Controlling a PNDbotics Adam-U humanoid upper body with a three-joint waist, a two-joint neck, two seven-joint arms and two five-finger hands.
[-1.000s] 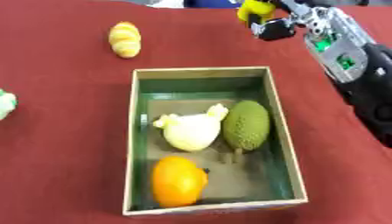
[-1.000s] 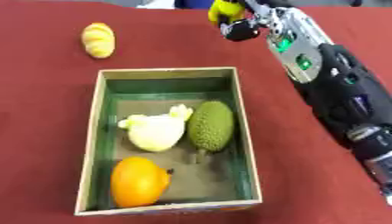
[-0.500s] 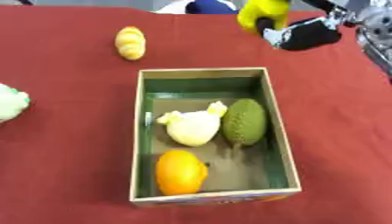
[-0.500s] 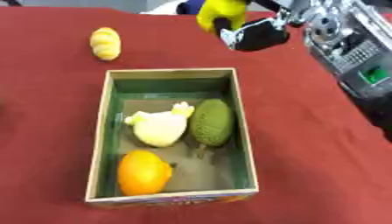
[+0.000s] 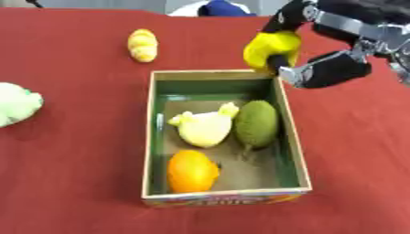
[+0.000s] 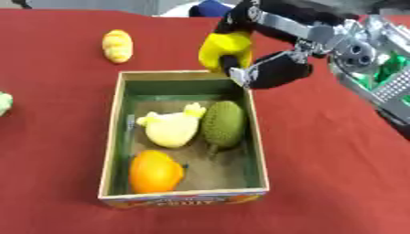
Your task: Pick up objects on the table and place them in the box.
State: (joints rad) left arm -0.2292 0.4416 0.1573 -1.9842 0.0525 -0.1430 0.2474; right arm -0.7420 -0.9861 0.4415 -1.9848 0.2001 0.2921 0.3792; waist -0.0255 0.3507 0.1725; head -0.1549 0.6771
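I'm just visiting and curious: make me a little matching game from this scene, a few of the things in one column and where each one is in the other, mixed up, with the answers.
Things:
1. yellow object
2. orange fruit
3. striped yellow piece
4. pale green thing

Places:
A. on the cloth beyond the box's far left corner
B. inside the box, near end
C. at the view's left edge
D. held in the right hand

Pairs: 1-D, 2-B, 3-A, 4-C

Open rectangular cardboard box with green inner walls (image 5: 286, 119) on red cloth, holding pale yellow plush chick (image 5: 205, 129), green spiky fruit (image 5: 256, 122), orange fruit (image 5: 192, 171) | yellow rounded object (image 5: 271, 49) held above box's far right corner | yellow ridged pastry-like piece (image 5: 142, 45) beyond box | pale green lump (image 5: 16, 103) at left edge
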